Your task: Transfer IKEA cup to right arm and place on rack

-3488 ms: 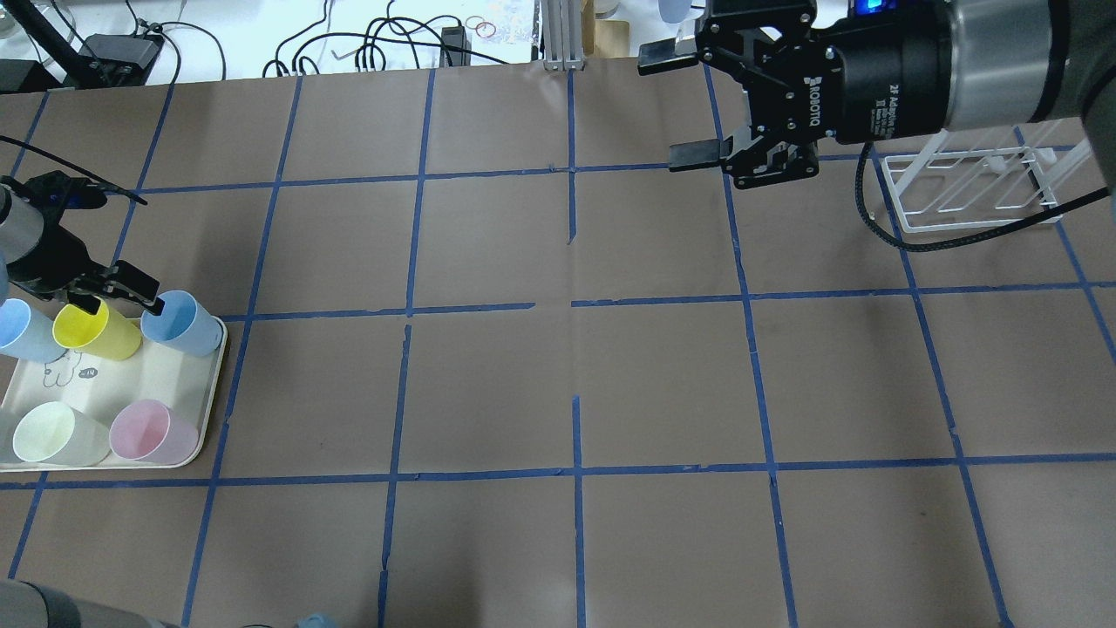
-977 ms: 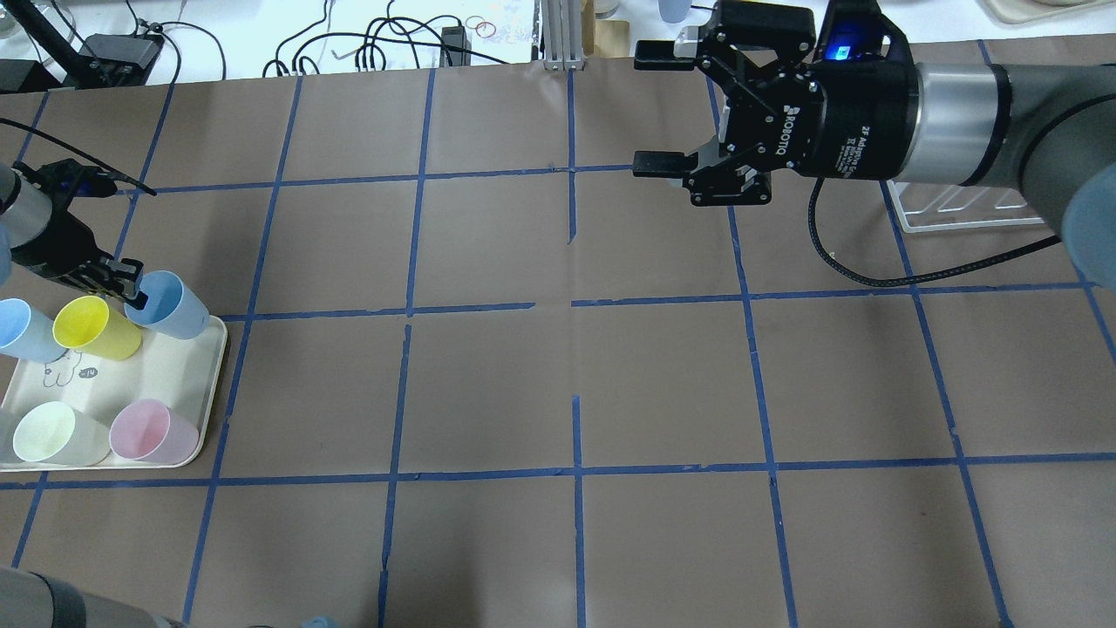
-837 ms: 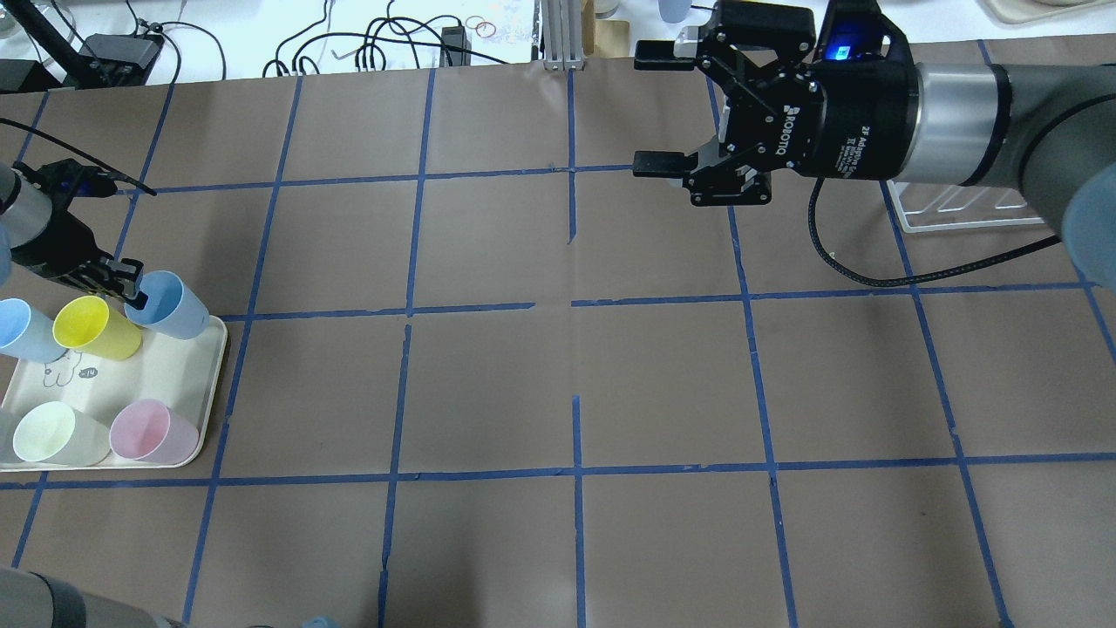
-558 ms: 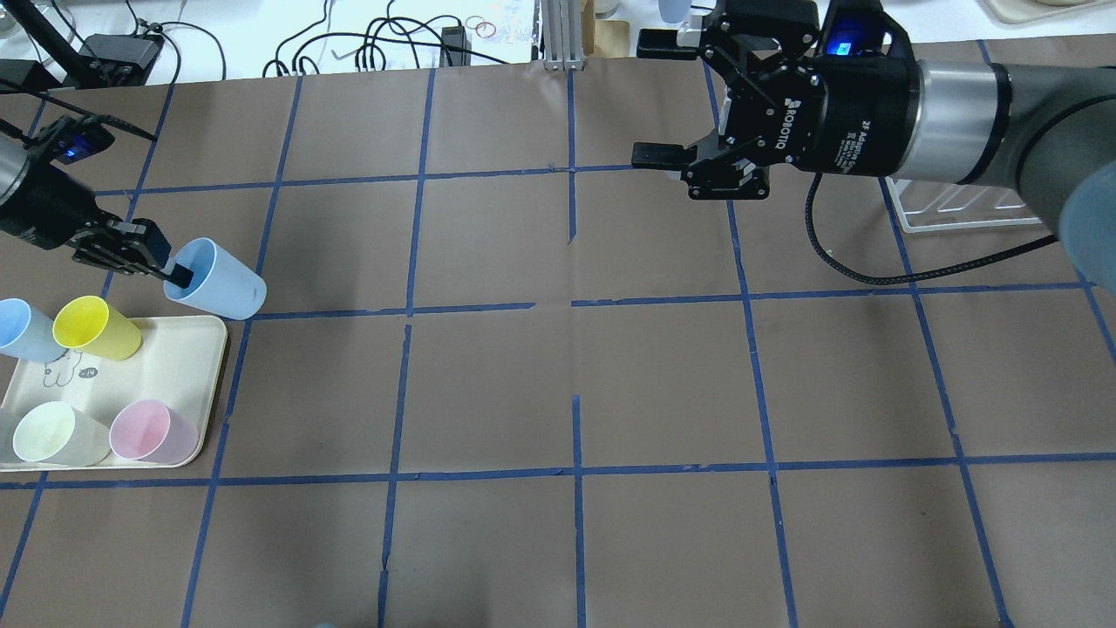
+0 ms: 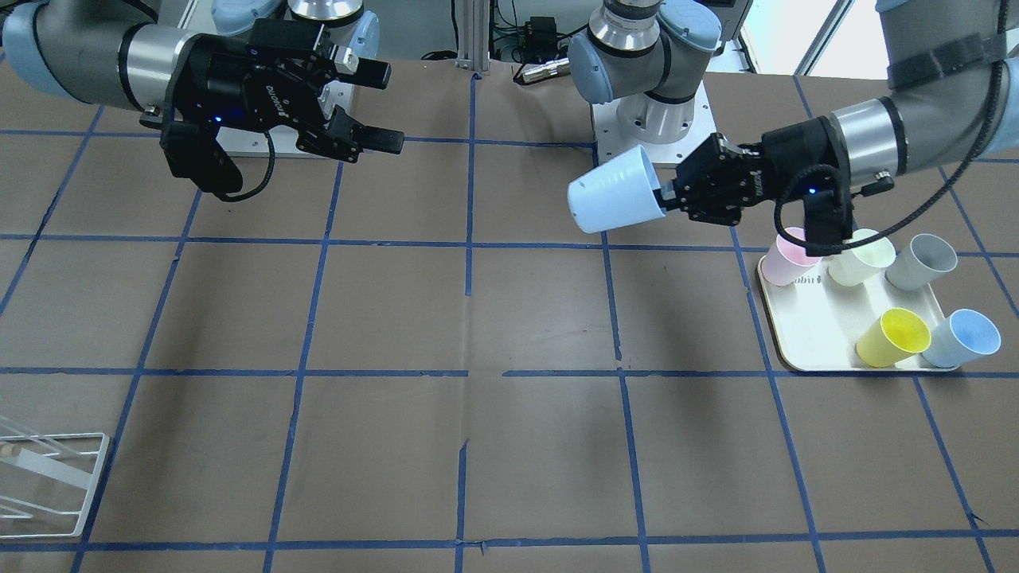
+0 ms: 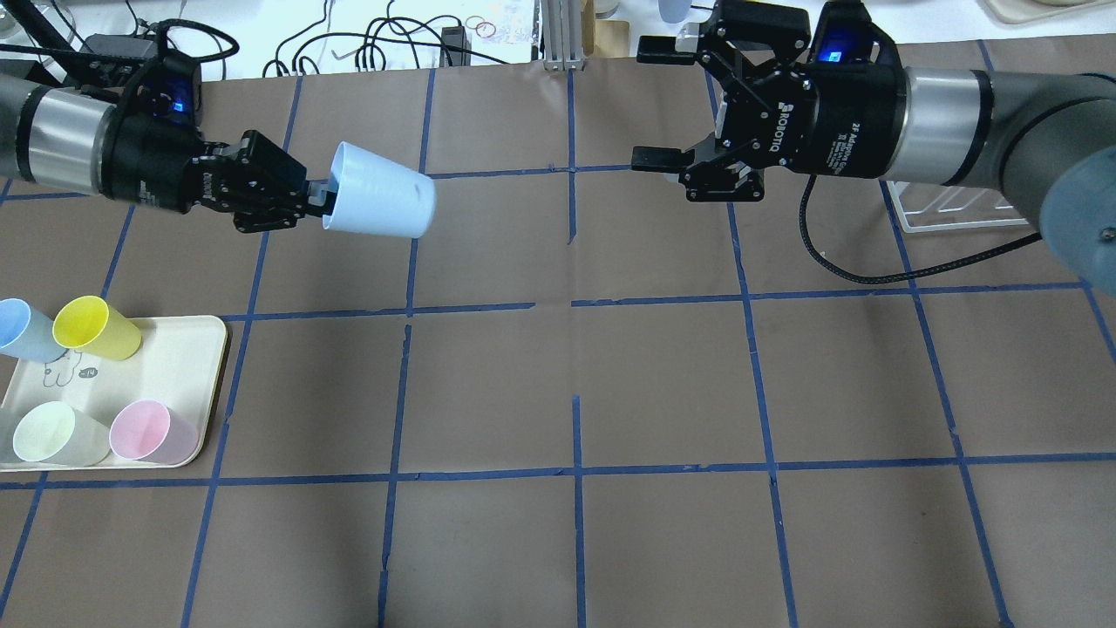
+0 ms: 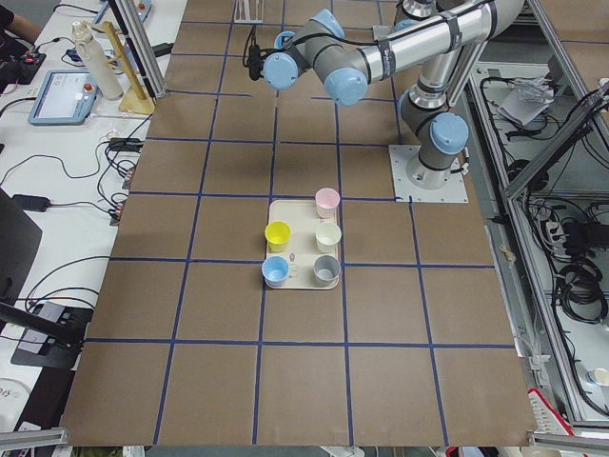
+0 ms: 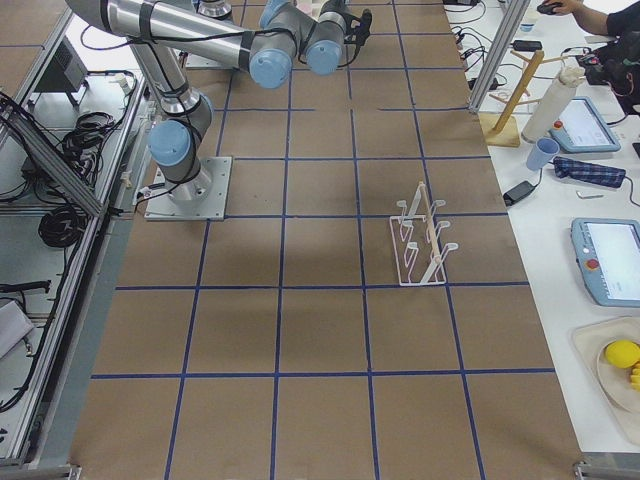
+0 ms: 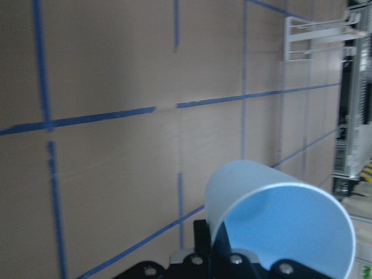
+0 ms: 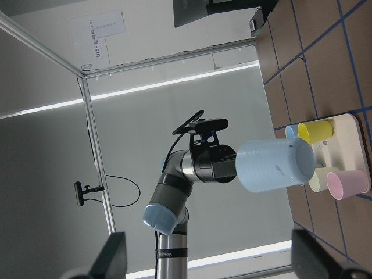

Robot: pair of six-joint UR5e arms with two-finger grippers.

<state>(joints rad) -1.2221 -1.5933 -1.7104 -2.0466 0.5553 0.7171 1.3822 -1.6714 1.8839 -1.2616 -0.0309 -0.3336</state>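
Left gripper [image 6: 321, 199]: mine, pinching the rim wall of the IKEA cup [image 6: 379, 202], one finger inside the mouth and one outside, which leaves the body bare for a second grasp.
IKEA cup: off the table, held sideways in the air over the far left squares; closed base points right, open mouth faces my left wrist.
Right gripper [image 6: 652, 103]: fingers spread wide with nothing between them, aimed left at the cup's base and well apart from it; I judge that it waits to receive.
Rack [image 8: 421, 240]: on the table at the far right, behind my right arm; the cup's last stop.
Tray [image 6: 166, 366]: near left, holding the cups I leave alone.
Yellow cup [image 6: 91, 329]: upright on the tray's far side, not wanted.
Step in hand: handover approach, by my reading; the gap between cup base and right fingers must close before they can shut around the body.
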